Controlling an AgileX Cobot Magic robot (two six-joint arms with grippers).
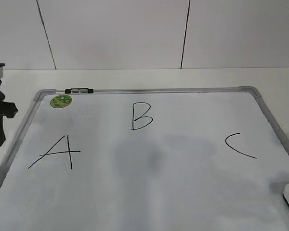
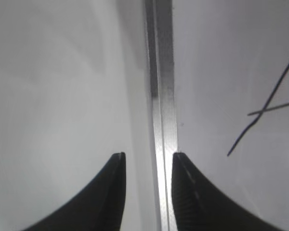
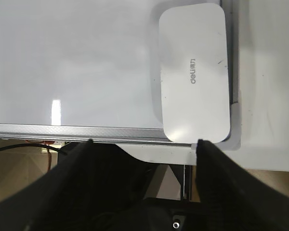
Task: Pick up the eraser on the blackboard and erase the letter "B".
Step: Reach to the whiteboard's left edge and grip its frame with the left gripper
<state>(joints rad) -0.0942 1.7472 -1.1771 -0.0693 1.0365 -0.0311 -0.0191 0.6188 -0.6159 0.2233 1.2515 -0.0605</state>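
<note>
Right gripper (image 3: pixel 143 144) spread wide, empty, low in the frame. White rounded plastic eraser (image 3: pixel 194 73) upper right, lying on the grey-framed white blackboard (image 3: pixel 72 62). Still the reaching step; next, centring over the eraser. Black letter "B" (image 1: pixel 141 116) top centre, untouched.

The blackboard (image 1: pixel 183 192) has a smooth, glossy white face that throws back glare, edged by a brushed grey metal frame (image 2: pixel 164 96). The eraser (image 3: pixel 194 72) looks like smooth white plastic with a soft sheen. The left pincer's fingers (image 2: pixel 192 202) are matt black with ribbed inner faces.
</note>
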